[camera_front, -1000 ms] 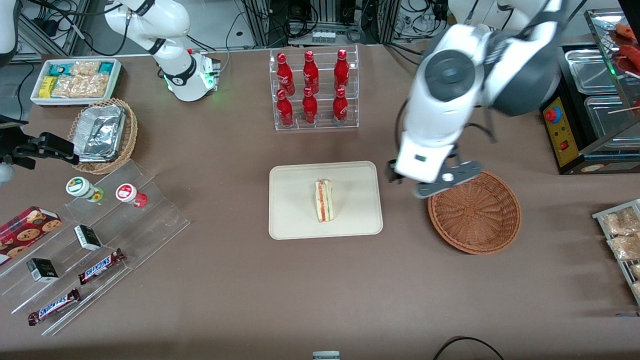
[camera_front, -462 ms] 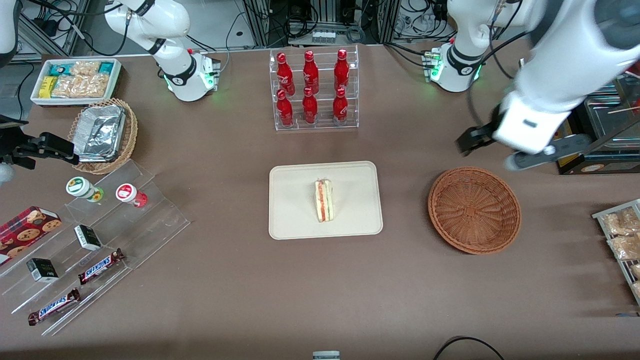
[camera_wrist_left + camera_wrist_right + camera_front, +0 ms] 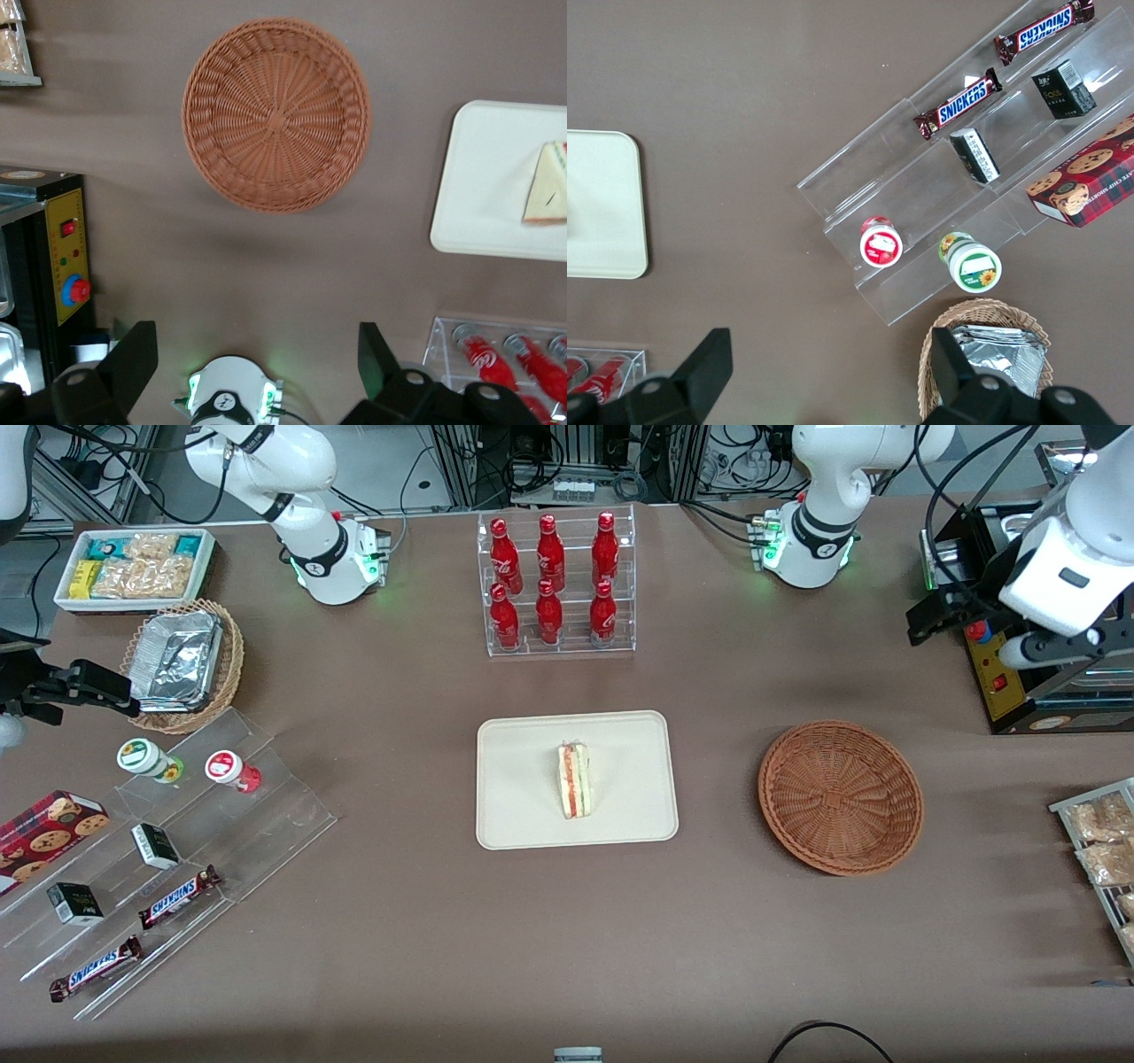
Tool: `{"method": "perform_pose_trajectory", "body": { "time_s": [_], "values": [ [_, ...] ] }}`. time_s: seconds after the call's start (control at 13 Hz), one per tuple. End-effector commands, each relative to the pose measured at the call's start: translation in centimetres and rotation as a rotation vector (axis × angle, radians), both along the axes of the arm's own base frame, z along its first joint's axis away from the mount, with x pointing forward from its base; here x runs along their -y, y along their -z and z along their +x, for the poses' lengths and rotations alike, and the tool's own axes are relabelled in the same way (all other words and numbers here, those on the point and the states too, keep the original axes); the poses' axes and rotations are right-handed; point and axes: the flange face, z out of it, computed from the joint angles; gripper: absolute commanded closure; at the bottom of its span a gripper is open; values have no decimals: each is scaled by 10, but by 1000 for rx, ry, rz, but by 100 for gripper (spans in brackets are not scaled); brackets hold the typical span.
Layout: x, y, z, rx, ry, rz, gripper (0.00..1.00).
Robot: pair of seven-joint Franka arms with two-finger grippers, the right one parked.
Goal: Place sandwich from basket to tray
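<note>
"SNICKERS" reads on two chocolate bars [image 3: 179, 897] [image 3: 96, 967] lying on the clear stepped display rack [image 3: 266, 815]; nothing else is legible.

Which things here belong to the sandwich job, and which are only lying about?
Job things:
- triangular white-bread sandwich, lying on the tray
- flat cream-beige plastic tray
- round reddish-brown wicker basket, holding nothing
- left gripper, open, high above the table near the working arm's end

Lying about:
- red bottles in a clear rack
- Snickers bars
- foil containers
</note>
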Motion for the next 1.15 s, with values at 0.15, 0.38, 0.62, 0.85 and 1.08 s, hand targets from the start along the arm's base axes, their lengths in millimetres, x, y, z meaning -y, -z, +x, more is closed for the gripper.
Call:
{"method": "perform_pose_trajectory", "body": {
  "time_s": [0.15,0.38,0.62,0.85,1.08],
  "values": [
    [-29,1,-15,4,110,-47,0],
    [-32,-1,0,42,115,-51,0],
    [-32,-13,19,71,116,-51,0],
    [-32,-18,29,78,118,-53,0],
    [-32,-18,29,78,123,-54,0]
  ]
}}
